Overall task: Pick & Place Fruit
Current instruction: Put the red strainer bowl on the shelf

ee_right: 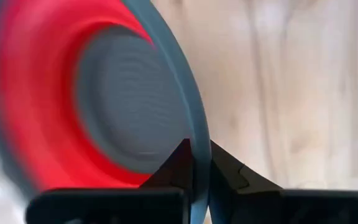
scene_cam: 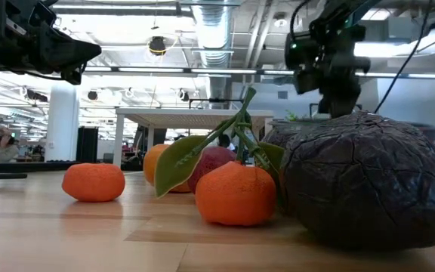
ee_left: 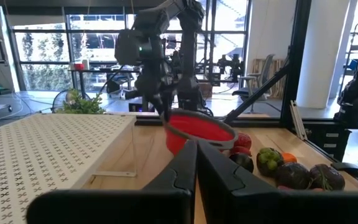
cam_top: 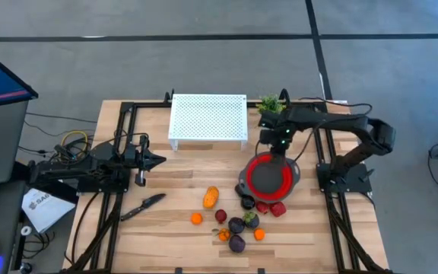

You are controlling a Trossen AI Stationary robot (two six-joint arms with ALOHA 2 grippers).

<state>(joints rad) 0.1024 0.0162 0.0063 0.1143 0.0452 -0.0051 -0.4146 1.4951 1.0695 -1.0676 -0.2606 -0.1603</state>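
Jaws: right gripper point(ee_right: 196, 163) clamped on red bowl point(cam_top: 271, 176) rim; left gripper point(cam_top: 157, 160) closed, empty, parked at counter's left side.

1. At your tabletop's point(cam_top: 166, 228) far edge: white perforated rack point(cam_top: 207, 119).
2. Beside its right corner: small green potted plant point(cam_top: 271, 104).
3. Near your left: black knife point(cam_top: 143, 206).

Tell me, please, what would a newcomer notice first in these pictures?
First the red bowl at the table's right, its rim pinched by the right gripper. Next, the scattered fruit on the wood in front of the bowl. The left gripper waits shut at the left, beside the white perforated rack.
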